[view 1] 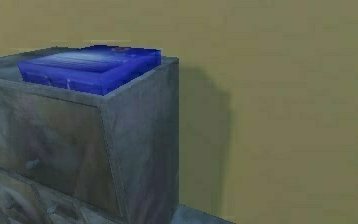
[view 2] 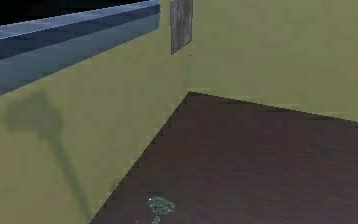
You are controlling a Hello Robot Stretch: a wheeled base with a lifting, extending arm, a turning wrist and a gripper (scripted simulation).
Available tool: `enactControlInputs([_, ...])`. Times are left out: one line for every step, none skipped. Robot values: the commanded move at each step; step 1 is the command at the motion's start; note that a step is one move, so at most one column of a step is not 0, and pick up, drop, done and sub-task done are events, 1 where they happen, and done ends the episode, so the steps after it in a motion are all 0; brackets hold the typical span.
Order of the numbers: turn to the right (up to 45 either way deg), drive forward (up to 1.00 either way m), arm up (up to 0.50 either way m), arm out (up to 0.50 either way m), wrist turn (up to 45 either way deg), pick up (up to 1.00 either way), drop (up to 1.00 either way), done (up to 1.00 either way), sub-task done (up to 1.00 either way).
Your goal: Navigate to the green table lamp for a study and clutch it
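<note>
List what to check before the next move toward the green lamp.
1. Lamp spotted: cannot tell; a small greenish thing low in the arm side view might be it.
2. Way ahead free: not ok; a grey cabinet stands close ahead.
3. Lamp on the cabinet: not ok; a flat blue box lies on top.
4. Room to turn sideways: ok; dark floor stretches to the yellow wall.

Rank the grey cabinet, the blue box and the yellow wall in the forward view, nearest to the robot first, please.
1. Grey cabinet: lower left, its front face closest.
2. Blue box: on the cabinet's top, set back from that front.
3. Yellow wall: behind both, across the view's right.
</note>
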Motion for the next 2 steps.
enactControlInputs([0.0, 0.00, 0.00, 0.00, 45.0, 0.00, 0.00, 0.00, 0.00])
enactControlInputs([0.0, 0.00, 0.00, 0.00, 45.0, 0.00, 0.00, 0.00, 0.00])
